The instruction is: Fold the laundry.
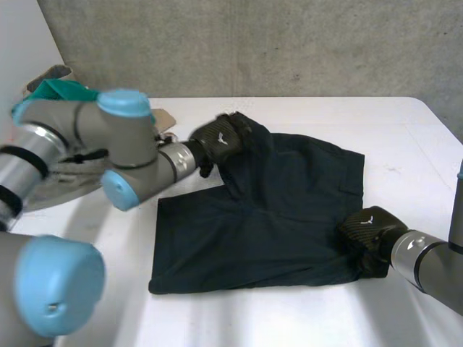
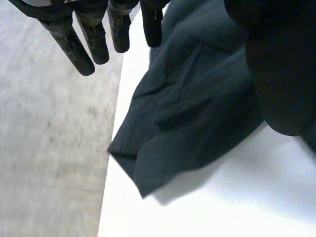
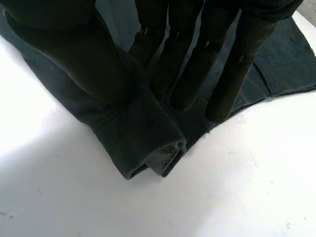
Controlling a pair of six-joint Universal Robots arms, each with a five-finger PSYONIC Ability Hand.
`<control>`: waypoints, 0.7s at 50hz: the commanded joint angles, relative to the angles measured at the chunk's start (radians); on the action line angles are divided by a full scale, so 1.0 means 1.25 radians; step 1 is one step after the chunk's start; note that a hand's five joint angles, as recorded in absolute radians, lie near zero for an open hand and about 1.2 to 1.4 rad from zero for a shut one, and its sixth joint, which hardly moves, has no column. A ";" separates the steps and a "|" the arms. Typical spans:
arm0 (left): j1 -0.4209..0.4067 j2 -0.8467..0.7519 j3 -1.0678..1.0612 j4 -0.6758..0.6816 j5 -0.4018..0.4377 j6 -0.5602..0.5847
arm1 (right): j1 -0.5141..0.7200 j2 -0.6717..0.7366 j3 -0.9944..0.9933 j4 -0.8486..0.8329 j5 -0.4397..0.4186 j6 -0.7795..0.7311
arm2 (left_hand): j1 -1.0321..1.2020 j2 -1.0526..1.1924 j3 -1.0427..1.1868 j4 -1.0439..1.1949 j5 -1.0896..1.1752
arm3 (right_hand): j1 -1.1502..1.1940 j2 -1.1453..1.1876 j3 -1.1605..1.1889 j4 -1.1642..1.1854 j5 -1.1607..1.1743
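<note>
Dark navy shorts [image 1: 268, 210] lie spread on the white table [image 1: 304, 318], with the far left part bunched up. My left hand [image 1: 217, 141] sits at that far left corner. In the left wrist view its fingers [image 2: 94, 44] are straight and spread above the cloth [image 2: 197, 113], and the thumb is off to one side; nothing is pinched. My right hand [image 1: 369, 230] is at the near right corner of the shorts. There the thumb [image 3: 74, 54] and fingers [image 3: 197, 69] pinch a folded hem [image 3: 143, 143] between them.
A heap of other laundry, beige with a teal piece [image 1: 61, 90], lies at the far left behind my left arm. The far table edge [image 2: 116, 128] runs just beyond the left hand, with a grey wall past it. A concrete wall stands behind the table.
</note>
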 commanded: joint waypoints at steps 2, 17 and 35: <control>0.027 0.331 -0.376 0.046 -0.095 -0.236 | 0.013 0.024 -0.057 -0.032 0.000 0.092 | -0.022 -0.024 -0.028 -0.020 -0.037 | 0.219 0.171 0.164 0.160 0.158; 0.001 0.636 -0.938 0.018 -0.200 -0.477 | 0.040 0.056 -0.131 -0.030 0.061 0.151 | 0.009 0.007 0.003 0.011 -0.006 | 0.219 0.171 0.164 0.160 0.158; -0.071 0.496 -0.908 0.096 -0.287 -0.500 | 0.049 0.026 -0.117 -0.027 0.101 0.189 | 0.931 0.929 0.925 0.933 0.916 | 0.219 0.171 0.164 0.160 0.158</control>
